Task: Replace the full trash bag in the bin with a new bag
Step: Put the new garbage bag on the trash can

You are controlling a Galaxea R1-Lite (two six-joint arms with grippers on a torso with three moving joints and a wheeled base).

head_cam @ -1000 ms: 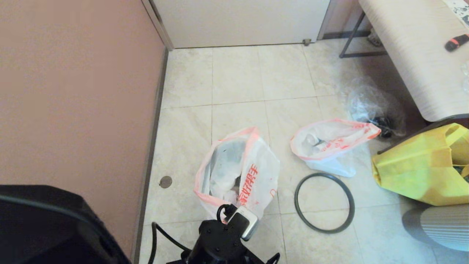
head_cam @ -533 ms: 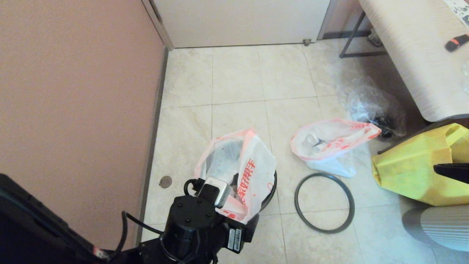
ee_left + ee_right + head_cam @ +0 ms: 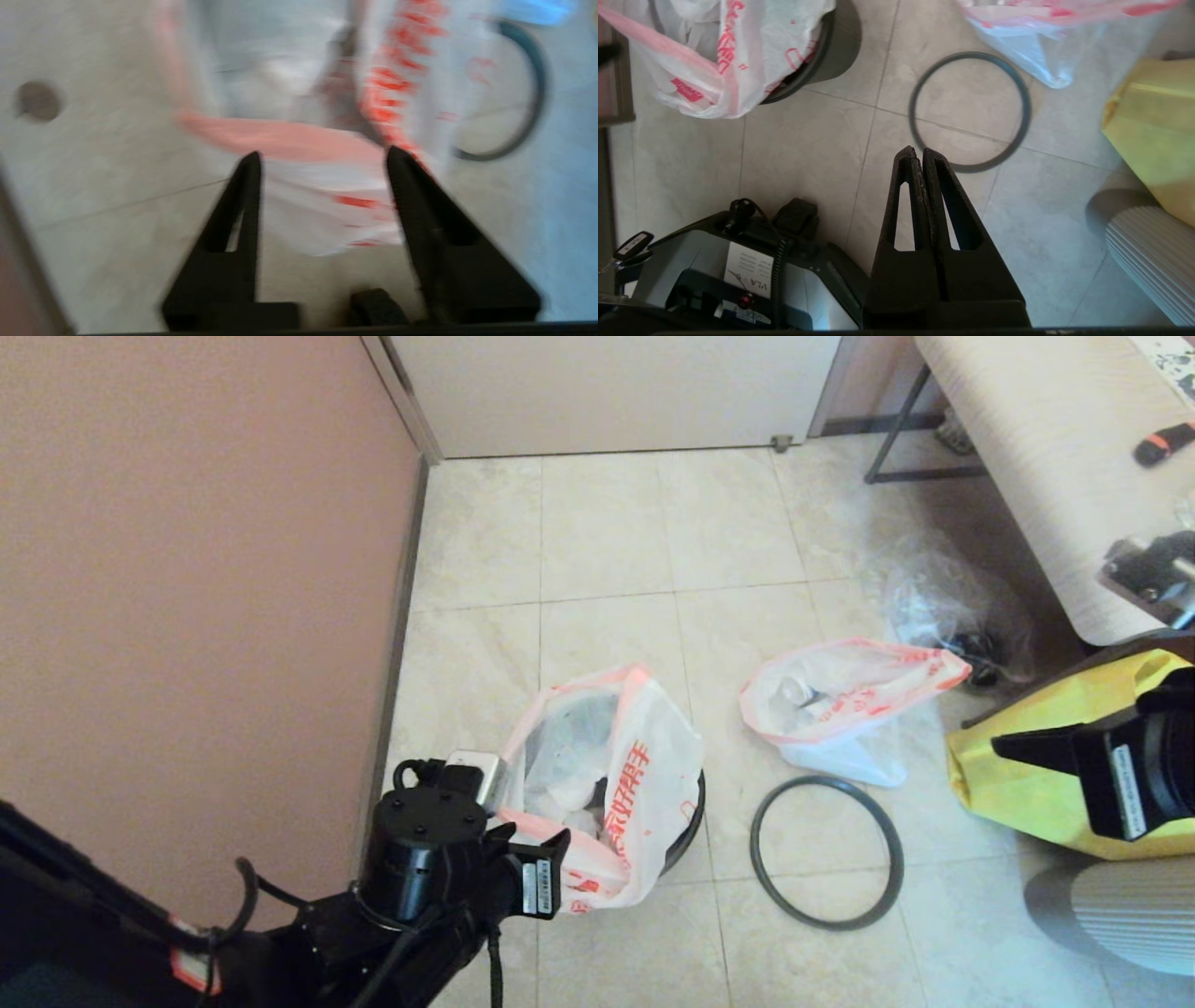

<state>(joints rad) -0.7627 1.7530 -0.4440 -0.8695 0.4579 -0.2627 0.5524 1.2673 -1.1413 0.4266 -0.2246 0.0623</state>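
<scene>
Head view: new bag [image 3: 635, 784] sat draped in the bin [image 3: 693, 803] on the floor near the wall; thin, limp, light film, best pinched at the pink rim. Full trash bag [image 3: 840, 695] lay beside rim ring [image 3: 827, 852].

Left wrist view: left gripper [image 3: 322, 158] had fingers apart, straddling the bag's rim, not clamped.

Right wrist view: right gripper [image 3: 920, 154] was closed, empty, aimed down above the ring.

Left arm [image 3: 425, 845] swung leftward; right arm [image 3: 1120, 765] entered.

Bare tiles [image 3: 607, 523] beyond the bin [image 3: 693, 812]; wall [image 3: 187, 569] close left, rim ring [image 3: 827, 854] right.
</scene>
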